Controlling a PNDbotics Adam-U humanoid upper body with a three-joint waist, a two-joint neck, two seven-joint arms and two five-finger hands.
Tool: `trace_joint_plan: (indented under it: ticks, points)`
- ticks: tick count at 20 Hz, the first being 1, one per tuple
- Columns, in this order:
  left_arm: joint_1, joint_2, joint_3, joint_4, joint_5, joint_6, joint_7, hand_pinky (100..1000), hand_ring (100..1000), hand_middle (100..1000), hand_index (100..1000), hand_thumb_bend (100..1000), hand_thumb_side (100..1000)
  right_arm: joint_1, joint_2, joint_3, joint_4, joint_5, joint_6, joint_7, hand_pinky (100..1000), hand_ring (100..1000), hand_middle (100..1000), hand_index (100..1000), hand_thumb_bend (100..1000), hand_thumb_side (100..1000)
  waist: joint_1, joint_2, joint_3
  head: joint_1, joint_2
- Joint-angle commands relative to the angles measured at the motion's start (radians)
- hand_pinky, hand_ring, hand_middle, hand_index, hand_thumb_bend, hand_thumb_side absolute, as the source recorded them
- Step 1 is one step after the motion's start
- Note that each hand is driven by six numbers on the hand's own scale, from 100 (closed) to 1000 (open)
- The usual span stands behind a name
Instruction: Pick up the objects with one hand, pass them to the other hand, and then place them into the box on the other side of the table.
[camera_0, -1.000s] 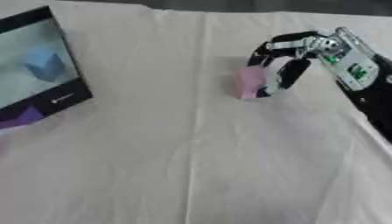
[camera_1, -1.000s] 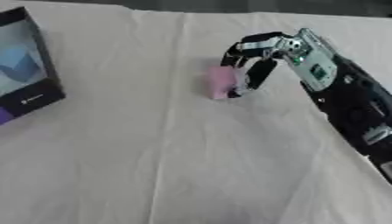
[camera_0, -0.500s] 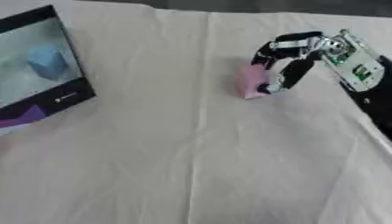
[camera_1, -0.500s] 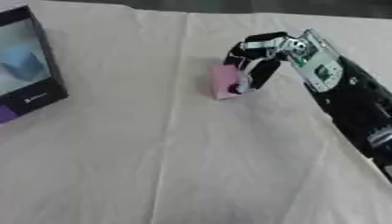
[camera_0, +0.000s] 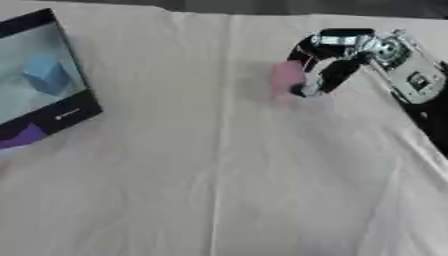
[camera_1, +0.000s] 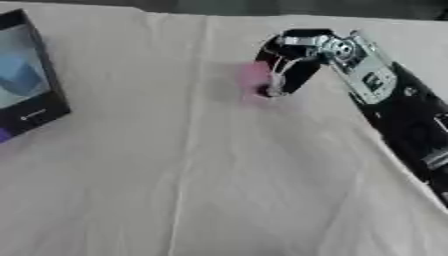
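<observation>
One hand is in view, the right hand (camera_0: 337, 60), which comes in from the right side over the far right part of the table. Its fingers (camera_0: 328, 80) are curled down and in, and they close on a small pink object (camera_0: 285, 80) that is at the far right of the table, left of the palm. The pink object looks blurred, so its exact shape cannot be told. It seems a little taller than wide, with its long axis about upright or running near to far. Which way it points cannot be told. Whether it touches the cloth or is lifted just above it is also not clear.

The table is covered with a pale tablecloth (camera_0: 219, 175) that has long creases running from far to near. At the left edge a box (camera_0: 39, 90) lies open toward the camera, with a dark rim and a bluish shape inside it. The box and the pink object are well apart, on opposite sides of the table.

The right eye view shows more of the black forearm (camera_1: 411, 130) of the right arm, down toward the near right. The left eye view shows more of the box. The left hand shows in no view.
</observation>
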Motion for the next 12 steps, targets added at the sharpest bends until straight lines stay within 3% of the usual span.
trace_joint_plan:
  ticks: [1,4,5,6,7,8,9,12]
  points:
    - [-0.009,0.049,0.021,-0.007,-0.001,-0.001,0.009,878,783,779,714,100,693,-0.018,0.010,-0.031,-0.084,-0.043,0.068,-0.143,699,732,473,452,288,100,0.024,-0.047,-0.012,0.013,0.012]
    - [-0.017,0.047,0.021,-0.004,-0.008,-0.004,0.010,875,783,779,715,100,684,-0.005,0.034,-0.026,-0.136,-0.071,0.115,-0.257,697,733,473,451,278,100,0.034,-0.061,-0.023,0.016,0.025]
    - [-0.025,0.048,0.018,-0.005,-0.012,-0.006,0.009,873,783,779,716,100,680,0.001,0.046,-0.024,-0.151,-0.075,0.123,-0.289,694,733,475,450,355,100,0.038,-0.065,-0.026,0.016,0.030]
    - [-0.034,0.048,0.016,-0.005,-0.015,-0.007,0.007,872,783,778,717,100,675,0.009,0.060,-0.021,-0.164,-0.078,0.129,-0.322,692,732,473,450,261,100,0.042,-0.067,-0.028,0.016,0.033]
    - [-0.043,0.048,0.013,-0.005,-0.019,-0.007,0.004,872,783,778,717,100,674,0.017,0.072,-0.016,-0.175,-0.082,0.133,-0.351,691,732,473,450,260,100,0.045,-0.069,-0.030,0.016,0.034]
    - [-0.055,0.048,0.008,-0.005,-0.023,-0.009,-0.001,867,781,774,719,100,675,0.027,0.088,-0.012,-0.183,-0.086,0.138,-0.383,682,729,475,452,333,100,0.048,-0.070,-0.031,0.017,0.033]
    - [-0.069,0.048,0.002,-0.004,-0.029,-0.010,-0.009,866,781,773,719,100,661,0.038,0.104,-0.008,-0.190,-0.090,0.143,-0.420,678,729,476,453,230,100,0.052,-0.071,-0.031,0.018,0.033]
    - [-0.115,0.038,-0.022,0.001,-0.042,-0.013,-0.039,864,783,775,723,100,656,0.068,0.149,0.009,-0.199,-0.109,0.154,-0.532,665,728,476,453,214,100,0.057,-0.071,-0.028,0.014,0.036]
